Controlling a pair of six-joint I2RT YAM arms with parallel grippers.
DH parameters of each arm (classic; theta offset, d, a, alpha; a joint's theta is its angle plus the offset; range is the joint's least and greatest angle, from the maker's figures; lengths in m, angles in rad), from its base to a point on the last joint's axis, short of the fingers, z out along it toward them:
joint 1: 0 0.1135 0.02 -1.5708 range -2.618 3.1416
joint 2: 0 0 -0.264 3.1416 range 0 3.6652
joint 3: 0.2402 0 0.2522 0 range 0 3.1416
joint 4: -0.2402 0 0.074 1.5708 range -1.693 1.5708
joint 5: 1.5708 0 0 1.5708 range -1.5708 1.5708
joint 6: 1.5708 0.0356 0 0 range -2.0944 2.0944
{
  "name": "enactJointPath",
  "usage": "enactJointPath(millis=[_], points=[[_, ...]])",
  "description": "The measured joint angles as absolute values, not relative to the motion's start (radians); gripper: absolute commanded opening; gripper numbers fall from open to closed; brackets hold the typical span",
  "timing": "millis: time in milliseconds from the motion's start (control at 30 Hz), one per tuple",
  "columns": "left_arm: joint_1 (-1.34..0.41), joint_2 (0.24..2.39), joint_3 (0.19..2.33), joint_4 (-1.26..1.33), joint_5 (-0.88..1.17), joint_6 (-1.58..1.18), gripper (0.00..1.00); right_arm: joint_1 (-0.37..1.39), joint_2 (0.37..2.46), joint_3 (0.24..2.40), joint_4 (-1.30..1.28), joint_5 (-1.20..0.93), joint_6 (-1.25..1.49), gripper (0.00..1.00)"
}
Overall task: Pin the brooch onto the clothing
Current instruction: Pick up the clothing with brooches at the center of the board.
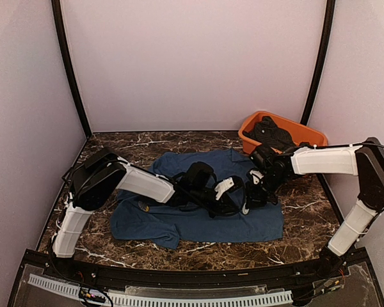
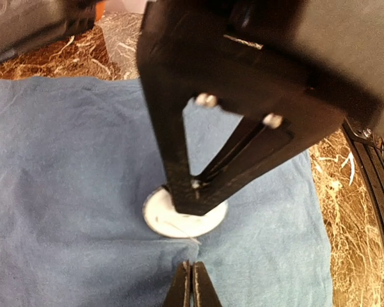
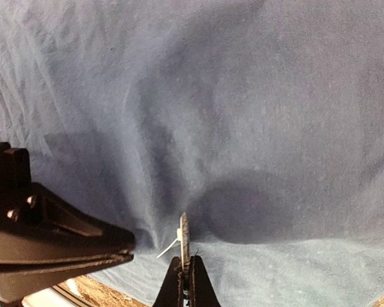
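The clothing (image 1: 179,224) is a dark blue T-shirt spread flat on the marble table. My two grippers meet over its right part. The right gripper (image 3: 185,267) is shut on the brooch (image 3: 184,233), a white round disc held on edge above the fabric, its thin pin sticking out toward the left. In the left wrist view the brooch (image 2: 169,224) shows face-on just above the clothing (image 2: 64,160), under the right gripper (image 2: 195,195). The left gripper (image 2: 192,275) is shut on a small pucker of the fabric just in front of the pin. In the top view the brooch shows as a small white shape between the left gripper (image 1: 242,203) and right gripper (image 1: 251,189).
An orange tub (image 1: 310,137) holding a dark garment stands at the back right, just behind the right arm. Bare marble table (image 1: 307,204) surrounds the shirt. A black frame rail (image 2: 371,166) runs along the table's edge. Pale walls close in the back and both sides.
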State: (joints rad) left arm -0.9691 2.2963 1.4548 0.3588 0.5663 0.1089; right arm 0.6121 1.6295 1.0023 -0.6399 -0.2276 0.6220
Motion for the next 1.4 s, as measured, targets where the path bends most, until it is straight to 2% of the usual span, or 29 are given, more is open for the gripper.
enactJointPath(millis=[1400], points=[[-0.969, 2.296, 1.452, 0.374, 0.595, 0.108, 0.01, 0.608, 1.672, 1.059, -0.649, -0.224, 0.638, 0.0]])
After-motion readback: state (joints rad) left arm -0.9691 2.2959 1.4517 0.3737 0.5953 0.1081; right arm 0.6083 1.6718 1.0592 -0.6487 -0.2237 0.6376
